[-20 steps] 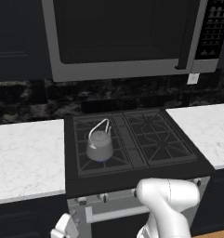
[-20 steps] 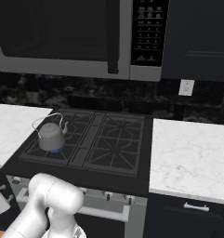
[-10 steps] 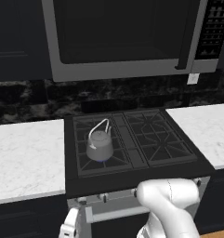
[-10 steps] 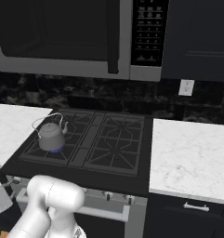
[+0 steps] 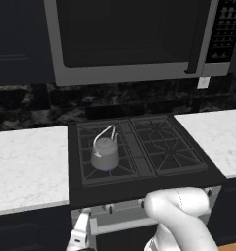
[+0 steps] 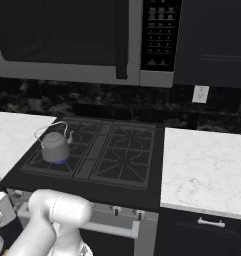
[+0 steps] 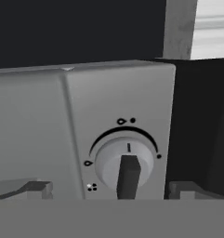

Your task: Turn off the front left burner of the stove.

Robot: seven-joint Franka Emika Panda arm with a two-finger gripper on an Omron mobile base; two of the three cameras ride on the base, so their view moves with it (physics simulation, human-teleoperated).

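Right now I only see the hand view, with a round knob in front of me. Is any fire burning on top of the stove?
Observer: Yes. In the left base view a small blue flame glows at the front left burner, under a grey kettle.
Operator: Am I at the correct end of the stove?
Observer: I think so. The end effector is low at the left end of the stove, at its silver front, below that burner.
Operator: Are there other pots up there?
Observer: No. The other three grates are bare and show no glow.
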